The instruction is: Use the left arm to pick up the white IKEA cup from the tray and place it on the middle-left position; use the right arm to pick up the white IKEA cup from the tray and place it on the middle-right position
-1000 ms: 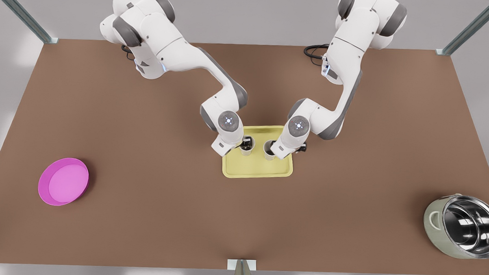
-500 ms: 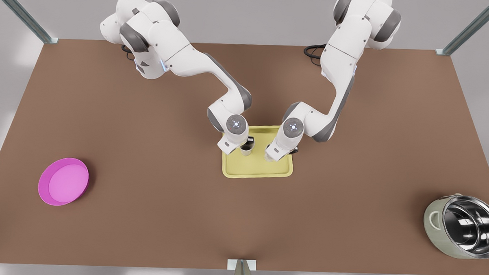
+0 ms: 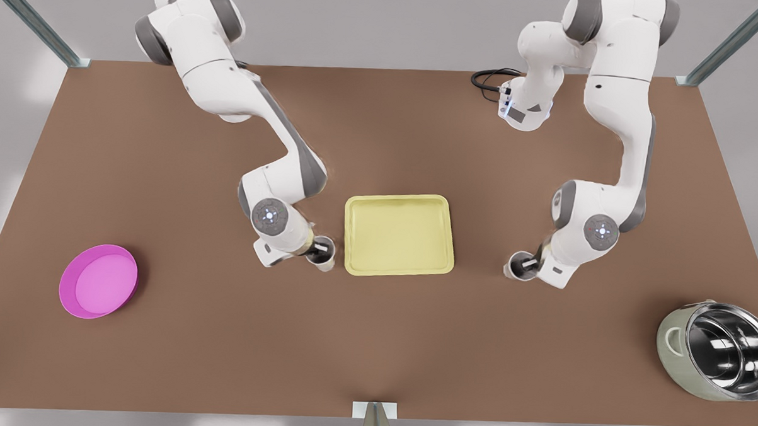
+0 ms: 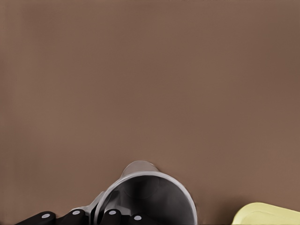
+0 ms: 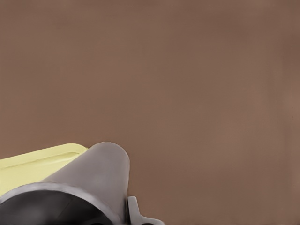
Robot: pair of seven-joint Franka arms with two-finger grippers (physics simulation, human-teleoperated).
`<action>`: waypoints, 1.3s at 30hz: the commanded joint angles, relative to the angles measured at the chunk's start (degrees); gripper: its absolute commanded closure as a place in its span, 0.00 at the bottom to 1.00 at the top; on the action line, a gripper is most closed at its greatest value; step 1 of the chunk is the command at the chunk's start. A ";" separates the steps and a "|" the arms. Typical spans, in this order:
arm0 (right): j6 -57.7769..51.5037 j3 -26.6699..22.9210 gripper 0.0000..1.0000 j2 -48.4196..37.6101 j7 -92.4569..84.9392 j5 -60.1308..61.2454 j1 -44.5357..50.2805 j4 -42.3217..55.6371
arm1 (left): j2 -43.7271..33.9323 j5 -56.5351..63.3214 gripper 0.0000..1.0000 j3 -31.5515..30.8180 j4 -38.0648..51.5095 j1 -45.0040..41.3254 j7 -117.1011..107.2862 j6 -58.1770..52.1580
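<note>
The pale yellow tray (image 3: 398,234) lies bare at the table's middle. Just off its edge on the front view's left, my left gripper (image 3: 318,247) is shut on the rim of a white cup (image 3: 325,260). In the left wrist view that cup (image 4: 150,197) opens toward the camera, with black fingers (image 4: 112,217) pinching its wall and a tray corner (image 4: 267,213) close by. Well off the tray on the front view's right, my right gripper (image 3: 529,264) is shut on the other white cup (image 3: 514,268). In the right wrist view that cup (image 5: 93,178) is tilted before the tray (image 5: 33,164). Whether either cup touches the tabletop is unclear.
A round magenta-pink dish (image 3: 99,281) sits near the front view's left edge. A steel pot (image 3: 714,357) stands at the front right corner. A black cable (image 3: 488,78) loops by the right arm's base. Plain brown tabletop (image 3: 374,339) spreads between them.
Both arms have lifted their cups off the tray and swung outward, the left one to the front view's left, the right one farther to the right. The tray now holds nothing.
</note>
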 commanded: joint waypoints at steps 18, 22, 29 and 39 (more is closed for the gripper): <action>7.62 -0.93 0.69 9.50 -41.57 -4.06 -21.41 0.20 | 2.58 -0.40 0.00 0.43 -4.85 4.28 40.43 18.23; 8.32 -0.93 0.56 9.68 -41.66 -4.06 -21.59 0.20 | 2.67 -0.48 0.00 0.43 -4.68 4.28 40.25 18.15; 7.97 -0.67 0.00 9.41 -42.28 -4.15 -22.64 0.28 | 0.21 -11.46 0.00 0.52 -1.70 4.19 39.55 13.86; -14.25 -0.14 0.00 -10.43 -42.82 -2.57 -23.35 0.99 | -18.69 0.48 0.00 2.19 19.84 1.46 20.65 -35.47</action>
